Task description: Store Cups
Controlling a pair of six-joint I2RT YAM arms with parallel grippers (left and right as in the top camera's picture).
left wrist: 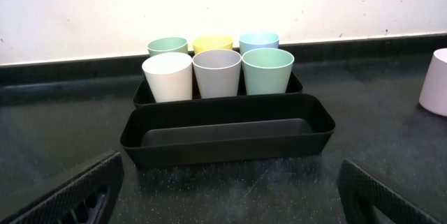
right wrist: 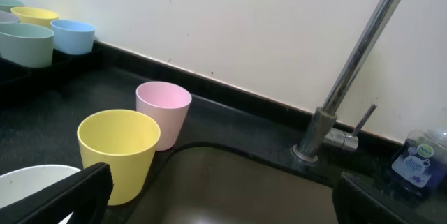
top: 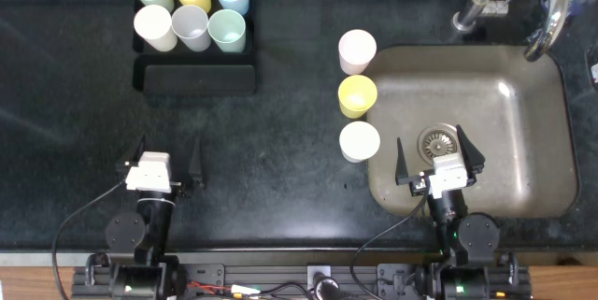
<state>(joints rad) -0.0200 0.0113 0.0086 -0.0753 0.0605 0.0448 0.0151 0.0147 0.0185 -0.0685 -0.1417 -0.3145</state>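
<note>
Jaws on both arms gape; three cups (top: 357, 95) stand beside the sink (top: 514, 150).

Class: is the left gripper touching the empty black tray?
Apart. The top view shows bare counter between the left gripper and the empty black tray.

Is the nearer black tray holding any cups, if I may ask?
No, the nearer black tray is bare inside; six cups stand in the farther tray.

Left fingers (left wrist: 70, 195) and right fingers (top: 401, 163) gape wide (arms tucked back).
</note>
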